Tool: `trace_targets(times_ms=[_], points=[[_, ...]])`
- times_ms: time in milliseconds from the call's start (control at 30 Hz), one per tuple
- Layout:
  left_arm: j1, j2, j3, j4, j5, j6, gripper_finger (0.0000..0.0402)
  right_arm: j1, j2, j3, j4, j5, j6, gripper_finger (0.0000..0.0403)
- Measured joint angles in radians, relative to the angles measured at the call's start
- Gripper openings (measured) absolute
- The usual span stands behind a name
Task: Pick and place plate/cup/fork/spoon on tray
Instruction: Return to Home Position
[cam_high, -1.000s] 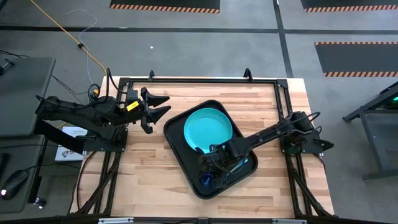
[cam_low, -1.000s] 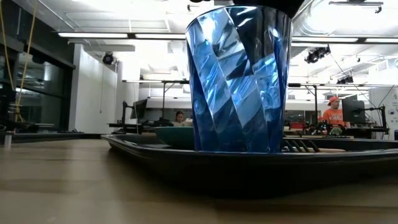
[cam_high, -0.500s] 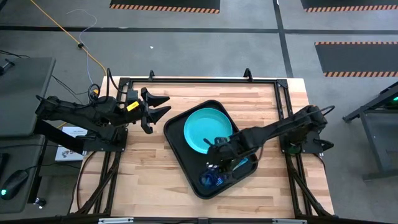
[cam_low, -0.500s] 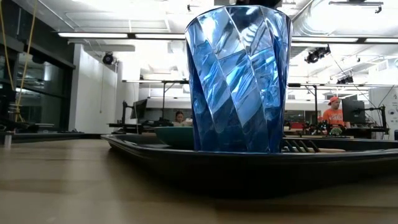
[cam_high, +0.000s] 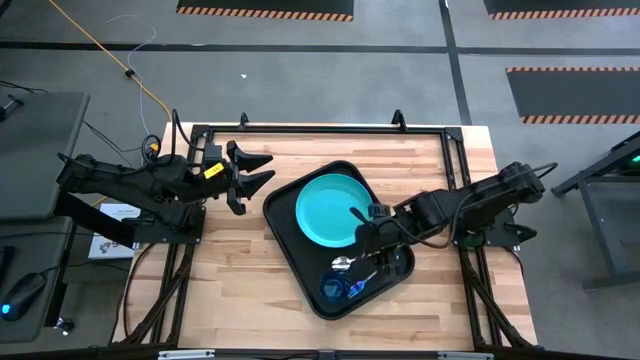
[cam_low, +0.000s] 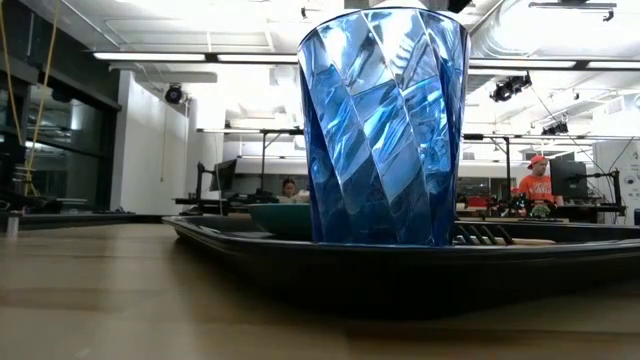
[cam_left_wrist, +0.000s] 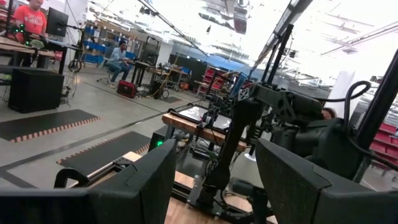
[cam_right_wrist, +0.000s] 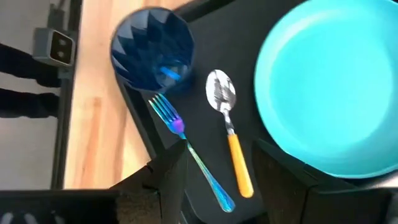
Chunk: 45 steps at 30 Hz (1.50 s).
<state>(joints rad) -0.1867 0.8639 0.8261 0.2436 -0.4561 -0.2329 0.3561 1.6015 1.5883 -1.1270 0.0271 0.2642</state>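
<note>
Right gripper (cam_high: 368, 228) hangs over the black tray (cam_high: 288, 245), just past the rim of the turquoise plate (cam_high: 330, 210), fingers partly open with nothing in them. Everything's on the tray: the plate, the orange-handled spoon (cam_right_wrist: 229, 127) just beside it, the blue fork (cam_right_wrist: 186, 146) alongside the spoon, and the blue cup (cam_high: 334, 290) upright near the fork's tines. Left gripper (cam_high: 255, 168) sits off at the table's left side, fingers apart too.

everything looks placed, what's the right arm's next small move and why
Probably draw the open, empty right gripper back toward its base: plate, cup, fork and spoon all sit on the tray, so nothing is left to pick. Left gripper waits at the left of the table.
</note>
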Motion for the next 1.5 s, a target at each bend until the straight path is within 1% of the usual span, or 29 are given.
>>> trace_targets(times_ms=[100, 200, 300, 400, 500, 567, 667, 733, 800, 900, 1000, 1067, 1133, 1267, 1500], points=[[0.0, 0.0, 0.0, 0.0, 0.0, 0.0, 0.0209, 0.0, -0.002, 0.0, -0.027, 0.025, -0.003, 0.017], [0.0, 0.0, 0.0, 0.0, 0.0, 0.0, 0.0209, 0.004, -0.002, -0.001, -0.057, 0.026, -0.003, 0.017], [0.0, 0.0, 0.0, 0.0, 0.0, 0.0, 0.0209, 0.012, -0.028, -0.065, -0.052, 0.013, 0.026, 0.017], [0.0, 0.0, 0.0, -0.001, 0.0, 0.001, 0.0209, 0.034, -0.118, -0.216, 0.01, -0.025, 0.119, 0.017], [0.0, 0.0, 0.0, -0.001, 0.0, 0.001, 0.0209, 0.077, -0.244, -0.415, 0.13, -0.038, 0.29, 0.017], [0.0, 0.0, 0.0, -0.002, 0.0, 0.001, 0.0209, 0.114, -0.338, -0.533, 0.252, -0.03, 0.421, 0.017], [0.0, 0.0, 0.0, -0.007, 0.0, 0.001, 0.0209, 0.168, -0.46, -0.678, 0.436, 0.039, 0.574, 0.017], [0.0, 0.0, 0.0, -0.007, 0.0, 0.001, 0.0209, 0.194, -0.528, -0.742, 0.522, 0.112, 0.62, 0.017], [0.0, 0.0, 0.0, -0.007, 0.0, 0.001, 0.0209, 0.208, -0.583, -0.784, 0.569, 0.201, 0.643, 0.017], [0.0, 0.0, 0.0, -0.008, 0.0, 0.001, 0.0209, 0.207, -0.649, -0.817, 0.593, 0.325, 0.639, 0.017], [0.0, 0.0, 0.0, -0.008, 0.0, 0.001, 0.0209, 0.192, -0.702, -0.829, 0.627, 0.437, 0.584, 0.017], [0.0, 0.0, 0.0, -0.008, 0.0, 0.001, 0.0209, 0.171, -0.73, -0.832, 0.652, 0.479, 0.533, 0.017], [0.0, 0.0, 0.0, -0.007, 0.0, 0.001, 0.0209, 0.143, -0.756, -0.832, 0.678, 0.487, 0.48, 0.017], [0.0, 0.0, 0.0, -0.008, 0.0, 0.001, 0.0209, 0.087, -0.804, -0.832, 0.715, 0.466, 0.408, 0.017], [0.0, 0.0, 0.0, -0.008, 0.0, 0.001, 0.0209, 0.029, -0.859, -0.832, 0.802, 0.454, 0.301, 0.017]])
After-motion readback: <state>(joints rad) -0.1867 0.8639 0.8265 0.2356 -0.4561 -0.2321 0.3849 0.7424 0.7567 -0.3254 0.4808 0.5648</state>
